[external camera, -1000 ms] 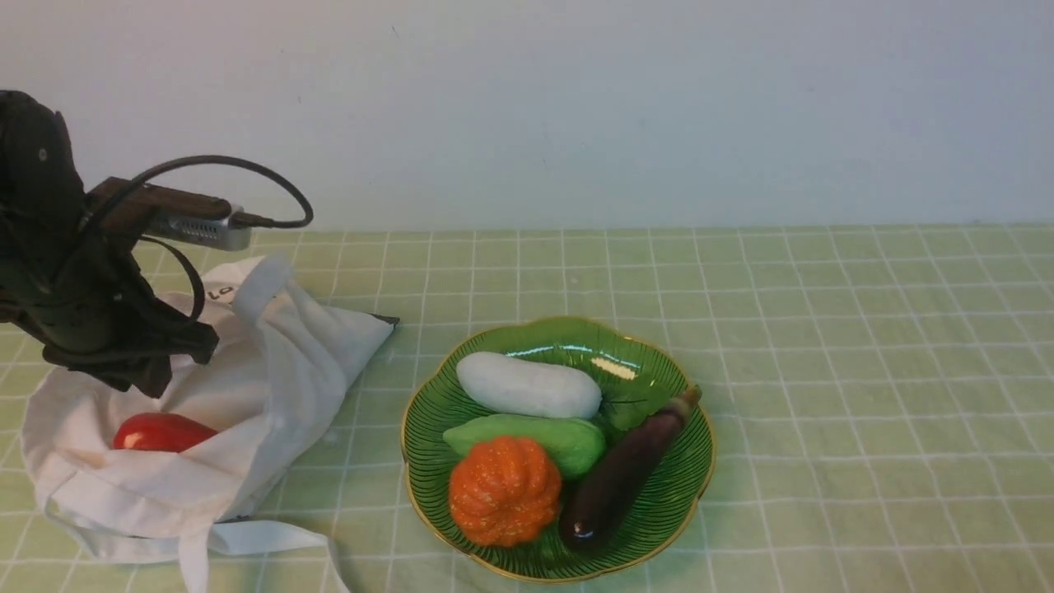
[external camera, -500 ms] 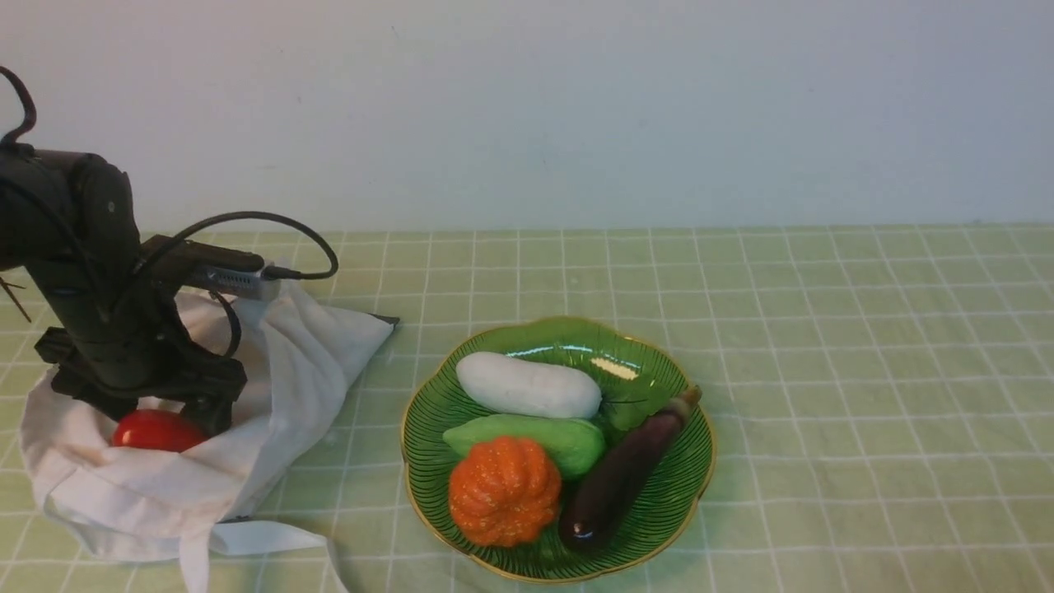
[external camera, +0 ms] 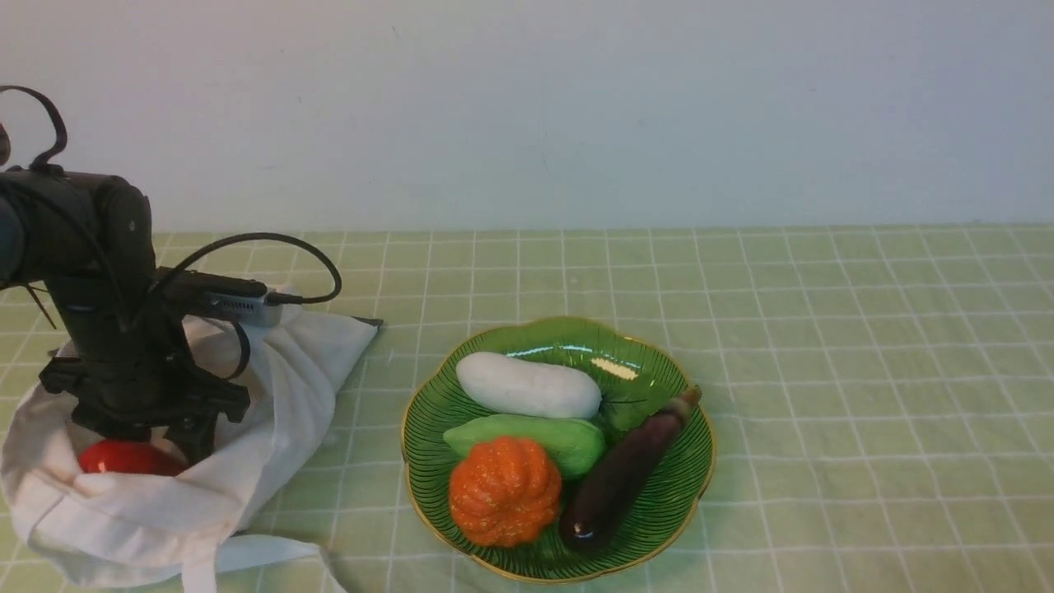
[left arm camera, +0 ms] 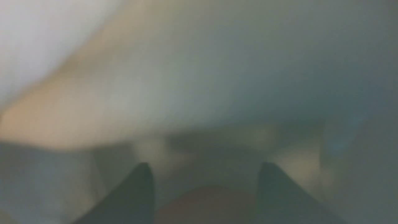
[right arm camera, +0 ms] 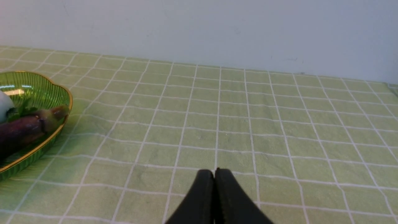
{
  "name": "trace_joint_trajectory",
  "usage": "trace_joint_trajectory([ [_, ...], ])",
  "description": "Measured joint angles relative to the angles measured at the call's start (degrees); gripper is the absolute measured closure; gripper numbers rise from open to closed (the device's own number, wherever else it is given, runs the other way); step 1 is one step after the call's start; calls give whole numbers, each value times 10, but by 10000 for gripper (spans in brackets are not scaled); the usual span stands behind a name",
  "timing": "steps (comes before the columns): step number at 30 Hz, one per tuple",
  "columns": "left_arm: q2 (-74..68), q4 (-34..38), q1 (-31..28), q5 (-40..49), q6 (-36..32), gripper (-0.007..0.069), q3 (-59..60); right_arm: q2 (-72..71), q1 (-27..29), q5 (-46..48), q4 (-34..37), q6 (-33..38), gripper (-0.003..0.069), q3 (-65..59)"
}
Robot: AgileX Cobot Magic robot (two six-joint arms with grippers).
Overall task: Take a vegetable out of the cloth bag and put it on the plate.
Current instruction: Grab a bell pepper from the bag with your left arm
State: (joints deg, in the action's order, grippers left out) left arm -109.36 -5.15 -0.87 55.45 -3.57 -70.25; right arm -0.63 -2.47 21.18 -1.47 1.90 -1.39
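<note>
Now shows the red bell pepper [external camera: 128, 458] in the cloth bag [external camera: 288, 387], between the spaced left jaws; cannot tell whether pinched. Shows right jaws pressed together.

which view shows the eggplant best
The front view: the whole eggplant lies in sight on the plate, from dark end to stem. The right wrist view shows only its stem end, cut off by the frame. The left wrist view shows none of it.
</note>
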Motion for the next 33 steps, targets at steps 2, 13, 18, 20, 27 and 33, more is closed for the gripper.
trace_joint_trajectory([
  [2, 3, -1, 0, 1, 1, 497, 0, 0, 0, 0, 0, 0, 673, 0],
  [13, 87, 11, 0, 60, 2, 629, -44, 0, 0, 0, 0, 0, 673, 0],
  [18, 105, 46, 0, 100, -46, 619, -47, 0, 0, 0, 0, 0, 673, 0],
  [20, 105, 67, 0, 109, -84, 577, -45, 0, 0, 0, 0, 0, 673, 0],
  [27, 105, 37, 0, 118, -113, 314, -42, 0, 0, 0, 0, 0, 673, 0],
  [33, 93, 3, 0, 112, -95, 27, -41, 0, 0, 0, 0, 0, 673, 0],
])
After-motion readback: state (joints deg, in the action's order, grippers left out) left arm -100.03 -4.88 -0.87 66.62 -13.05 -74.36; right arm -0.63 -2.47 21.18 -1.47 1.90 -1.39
